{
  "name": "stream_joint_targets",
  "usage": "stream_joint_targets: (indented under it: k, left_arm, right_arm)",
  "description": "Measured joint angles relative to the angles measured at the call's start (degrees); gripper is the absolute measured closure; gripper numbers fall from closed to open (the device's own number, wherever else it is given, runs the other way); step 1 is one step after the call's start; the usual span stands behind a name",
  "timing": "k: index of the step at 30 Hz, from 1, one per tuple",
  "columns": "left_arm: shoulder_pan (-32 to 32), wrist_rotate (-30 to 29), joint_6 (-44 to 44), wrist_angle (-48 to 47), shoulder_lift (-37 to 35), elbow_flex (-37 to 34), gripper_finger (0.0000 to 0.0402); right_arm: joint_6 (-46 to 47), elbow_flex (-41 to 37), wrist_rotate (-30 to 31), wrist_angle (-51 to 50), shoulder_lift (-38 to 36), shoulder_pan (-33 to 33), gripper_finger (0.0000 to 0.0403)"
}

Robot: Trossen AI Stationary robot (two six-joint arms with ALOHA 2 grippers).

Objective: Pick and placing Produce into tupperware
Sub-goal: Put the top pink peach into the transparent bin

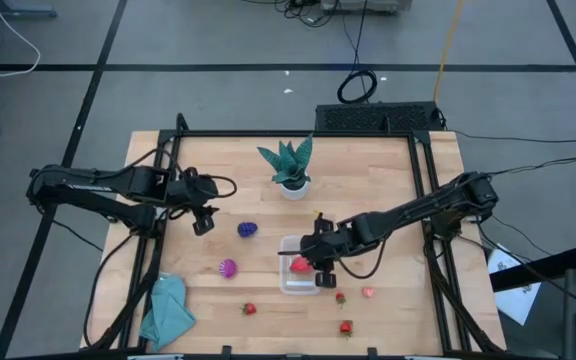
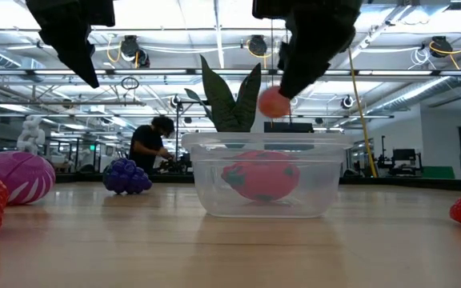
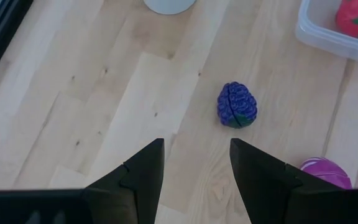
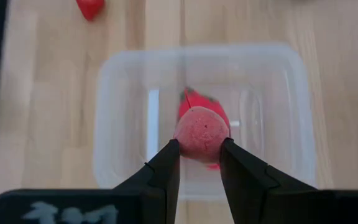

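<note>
Right wrist view showed your right fingers [image 4: 200,149] gripping a pink fruit [image 4: 201,134] above the tupperware [image 4: 135,74]; you needed a centred release

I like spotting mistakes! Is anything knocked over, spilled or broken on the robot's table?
Nothing stands out. The tupperware sits flat with one red fruit inside. The right gripper holds a pink fruit above it. The other fruits just lie about on the table, and the plant stands upright.
</note>
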Motion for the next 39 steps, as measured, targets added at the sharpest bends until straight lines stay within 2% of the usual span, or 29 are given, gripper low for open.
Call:
stream_joint_targets:
  k: [15,28,39]
  left_arm:
    - [0.0,-1.1,0.0,0.2,0.0,0.0,0.0215]
    - [0.0,-1.1,-0.1,0.3,0.0,0.0,0.0215]
    - [0.0,-1.1,-0.1,0.3,0.0,0.0,0.0215]
  right_arm:
    - [0.7,0.0,-0.8,-1.0,1.8,0.0,0.0310]
    - [-2.3,0.0,-2.6,3.9,4.4,-0.1,0.0310]
    - [-0.3,0.0,-11.8,4.6,4.4,0.4,0.0310]
